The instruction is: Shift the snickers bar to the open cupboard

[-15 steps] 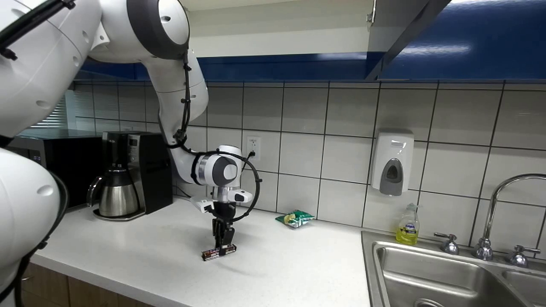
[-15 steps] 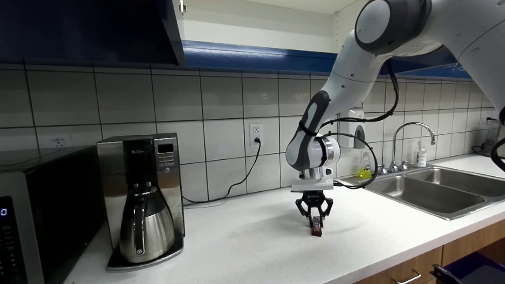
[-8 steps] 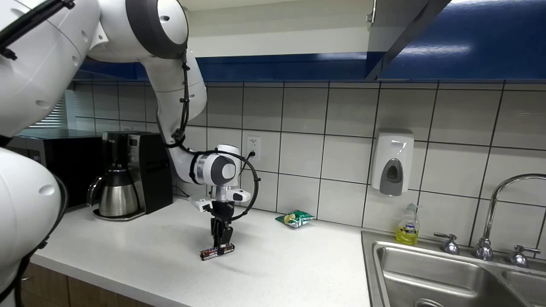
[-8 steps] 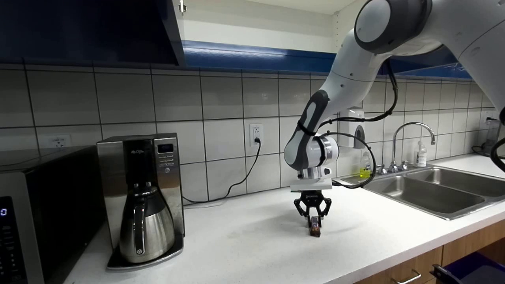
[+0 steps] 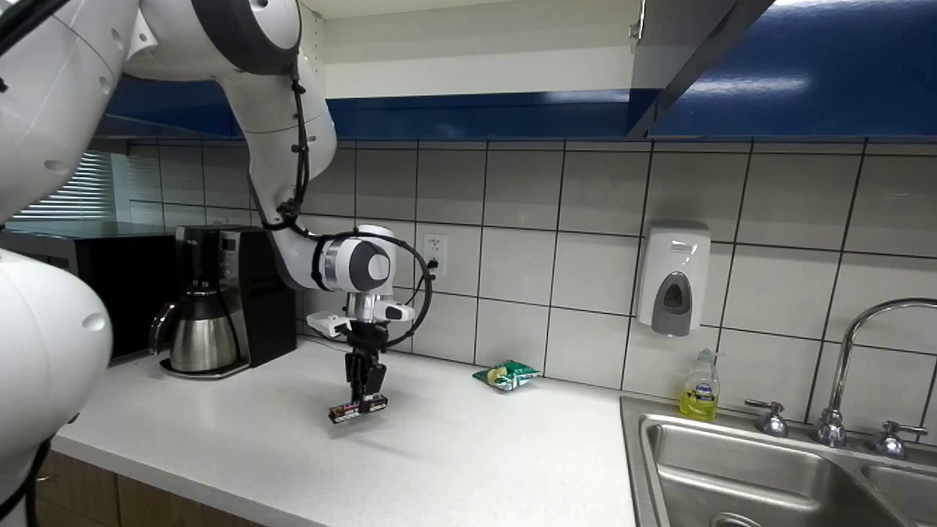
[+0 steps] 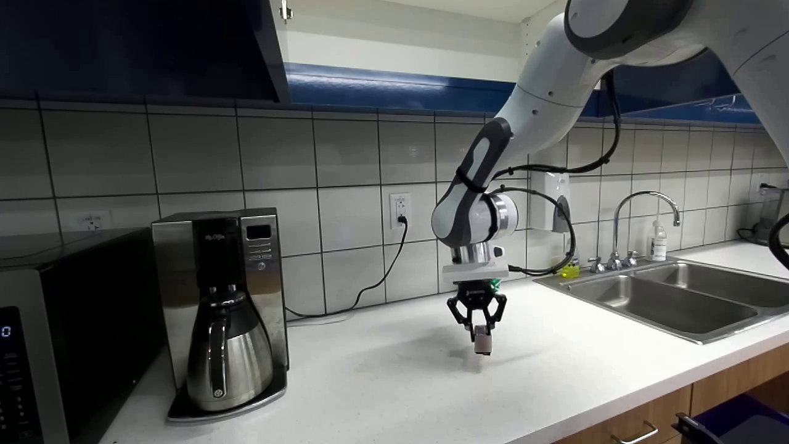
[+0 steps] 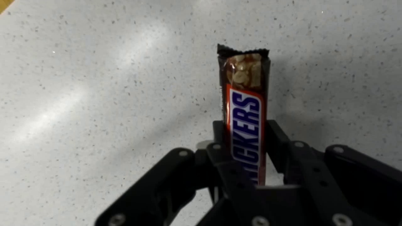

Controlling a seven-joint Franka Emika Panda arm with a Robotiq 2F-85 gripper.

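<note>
The Snickers bar (image 7: 246, 103) is brown with a red, white and blue label. It also shows in both exterior views (image 5: 342, 414) (image 6: 483, 343). My gripper (image 7: 245, 135) is shut on the bar's middle, with one finger on each long side. It also shows in both exterior views (image 5: 364, 402) (image 6: 481, 330). The bar hangs a little above the white counter (image 5: 468, 461). Its near end is hidden by the gripper in the wrist view. The open cupboard (image 5: 476, 58) is high on the wall, and its pale inside also shows in an exterior view (image 6: 400, 43).
The raised blue cupboard door (image 5: 798, 80) juts out beside the opening. The blue lower cupboard edge (image 6: 400, 86) runs below it. A coffee maker (image 6: 265, 277) and a microwave (image 6: 92, 308) stand on the counter. A green snack bag (image 5: 506, 375), soap bottle (image 5: 700, 395) and sink (image 5: 637, 454) are also there.
My gripper has lifted the Snickers bar off the counter. Gripper and bar have moved up and somewhat to the left in both exterior views.
</note>
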